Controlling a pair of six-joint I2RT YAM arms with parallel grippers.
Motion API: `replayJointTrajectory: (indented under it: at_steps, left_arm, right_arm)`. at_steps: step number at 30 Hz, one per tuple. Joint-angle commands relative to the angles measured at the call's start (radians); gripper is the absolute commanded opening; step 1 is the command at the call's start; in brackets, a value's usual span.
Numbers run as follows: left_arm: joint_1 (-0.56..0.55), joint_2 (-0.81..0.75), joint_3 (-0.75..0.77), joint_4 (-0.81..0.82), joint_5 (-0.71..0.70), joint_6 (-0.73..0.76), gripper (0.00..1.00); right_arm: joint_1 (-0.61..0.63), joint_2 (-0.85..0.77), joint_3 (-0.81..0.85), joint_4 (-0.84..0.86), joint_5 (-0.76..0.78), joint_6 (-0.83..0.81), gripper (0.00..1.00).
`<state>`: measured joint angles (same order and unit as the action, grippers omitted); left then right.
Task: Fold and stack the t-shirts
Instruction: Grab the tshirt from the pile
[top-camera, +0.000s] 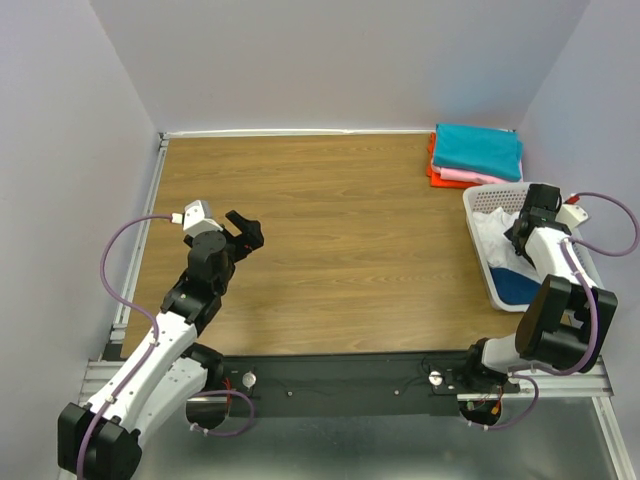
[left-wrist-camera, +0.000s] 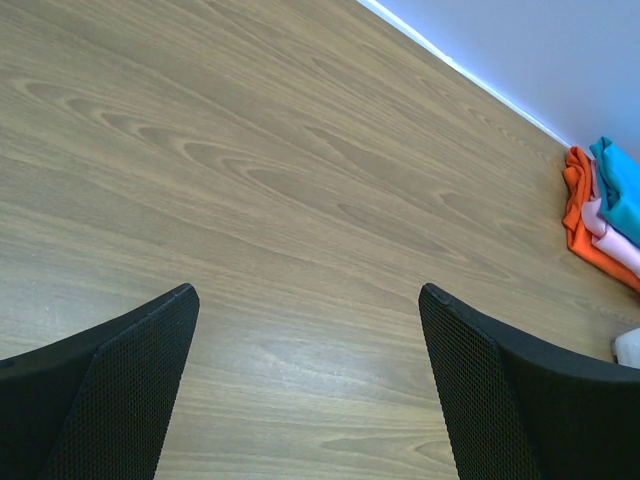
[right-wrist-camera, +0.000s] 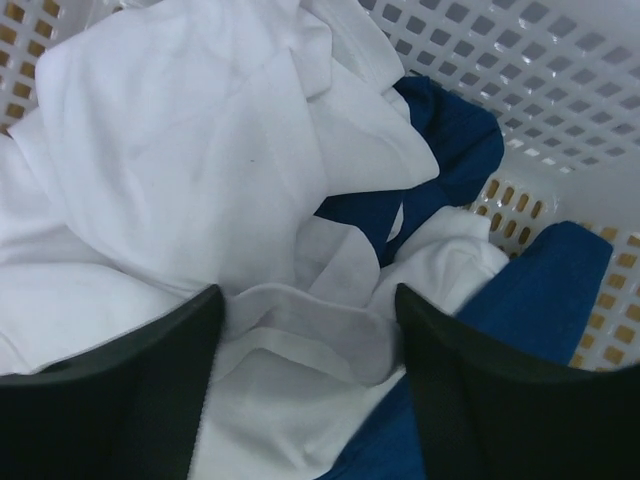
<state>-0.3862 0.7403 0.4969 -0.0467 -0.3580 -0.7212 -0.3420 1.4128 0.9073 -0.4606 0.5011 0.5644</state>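
Note:
The white t-shirt (right-wrist-camera: 190, 150) lies crumpled in the laundry basket (top-camera: 478, 200) at the table's right edge, on top of a dark blue t-shirt (right-wrist-camera: 545, 290). My right gripper (right-wrist-camera: 310, 320) is down inside the basket, open, its fingers on either side of a fold of the white cloth. Teal (top-camera: 478, 150), pink (top-camera: 470, 176) and orange (top-camera: 434, 172) t-shirts lie folded in a stack at the far right corner; the stack also shows in the left wrist view (left-wrist-camera: 605, 215). My left gripper (top-camera: 243, 232) hangs open and empty above the bare table at the left.
The wooden table (top-camera: 330, 240) is walled at the back and on both sides. The basket's lattice wall (right-wrist-camera: 560, 70) closely surrounds my right gripper. A metal rail (top-camera: 330, 375) runs along the near edge.

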Motion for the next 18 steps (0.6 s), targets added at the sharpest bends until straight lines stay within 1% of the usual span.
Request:
replayJointTrajectory:
  at_steps: [1, 3, 4, 5, 6, 8, 10, 12, 13, 16, 18]
  left_arm:
    - [0.006, -0.002, 0.015, 0.013, 0.008, 0.006, 0.98]
    - [0.004, -0.004, 0.015, 0.013, 0.007, 0.005, 0.98]
    - [0.004, -0.007, 0.015, 0.013, 0.005, 0.005, 0.98]
    - [0.004, -0.009, 0.015, 0.013, 0.005, 0.005, 0.98]
    - [0.004, -0.009, 0.014, 0.013, 0.004, 0.005, 0.98]
    - [0.004, -0.012, 0.014, 0.011, 0.004, 0.005, 0.98]
    - [0.004, -0.012, 0.014, 0.011, 0.005, 0.005, 0.98]
    - [0.004, -0.015, 0.014, 0.011, 0.007, 0.006, 0.98]
    - [0.004, -0.016, 0.014, 0.011, 0.008, 0.006, 0.98]
    - [0.004, -0.022, 0.012, 0.005, -0.001, 0.005, 0.98]
    - [0.004, -0.027, 0.011, 0.004, 0.001, 0.002, 0.98]
  right_arm:
    - [-0.008, 0.012, -0.007, -0.01, 0.017, 0.034, 0.65]
    - [-0.011, 0.003, -0.013, -0.01, 0.013, 0.041, 0.54]
    - [-0.009, -0.001, -0.016, -0.01, 0.011, 0.045, 0.45]
    - [-0.011, -0.014, -0.019, -0.01, 0.01, 0.048, 0.4]
    - [-0.012, -0.018, -0.022, -0.009, 0.008, 0.048, 0.31]
    - [-0.014, -0.032, -0.025, -0.009, 0.002, 0.046, 0.26]
    - [-0.015, -0.041, -0.028, -0.006, -0.004, 0.046, 0.17]
    - [-0.015, -0.055, -0.03, -0.007, -0.016, 0.042, 0.03]
    - [-0.015, -0.064, -0.03, -0.007, -0.022, 0.04, 0.01]
    - [-0.015, -0.119, -0.018, -0.006, -0.097, 0.002, 0.01]
    - [-0.015, -0.161, 0.022, -0.004, -0.169, -0.026, 0.01]
